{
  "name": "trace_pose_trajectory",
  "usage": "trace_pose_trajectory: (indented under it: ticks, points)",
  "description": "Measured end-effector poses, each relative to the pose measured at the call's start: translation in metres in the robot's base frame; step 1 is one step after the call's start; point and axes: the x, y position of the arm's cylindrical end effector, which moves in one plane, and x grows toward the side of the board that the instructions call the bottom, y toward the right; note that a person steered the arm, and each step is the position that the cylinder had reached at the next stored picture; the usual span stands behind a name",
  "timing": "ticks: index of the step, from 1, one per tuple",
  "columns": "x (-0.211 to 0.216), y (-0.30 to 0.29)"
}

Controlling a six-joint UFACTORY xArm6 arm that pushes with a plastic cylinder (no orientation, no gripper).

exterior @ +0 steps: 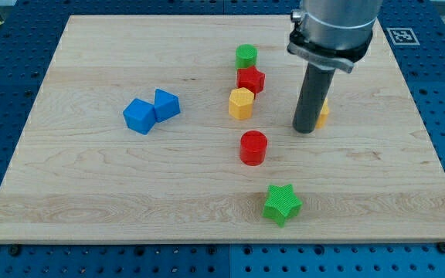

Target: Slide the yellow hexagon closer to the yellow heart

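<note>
Small yellow hexagon block, plastic-looking, sitting upright near the middle of the pale wooden board, touching or all but touching the red block just above it toward the view's top. Yellow heart block off to the view's right at much the same height in the view, mostly hidden behind the dark rod (only a sliver showing at the rod's right edge, so its shape taken from the task rather than seen). My tip resting between the two yellow blocks, right against the heart and well apart from the hexagon. No jaws here to open or close: just a bare rod.

Deciding relation: hexagon lying to the view's left of my tip, heart at the tip's right. Wrong side for a push, in all likelihood; a swing round to the hexagon's far left face probably needed, then a push toward the view's right.

Farther out: green round block above the red one, red cylinder below the hexagon, green star nearer the view's bottom, two blue blocks touching each other well to the left.
</note>
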Motion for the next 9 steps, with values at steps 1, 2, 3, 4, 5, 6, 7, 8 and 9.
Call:
trace_pose_trajectory:
  ticks: [1, 2, 3, 4, 5, 6, 7, 8, 9]
  points:
    - [-0.01, 0.028]
    - [-0.001, 0.039]
    - [0.01, 0.007]
    - [0.01, -0.047]
    - [0.01, -0.092]
    - [-0.001, -0.133]
    - [-0.021, -0.135]
    - [-0.031, -0.126]
    - [-0.031, -0.103]
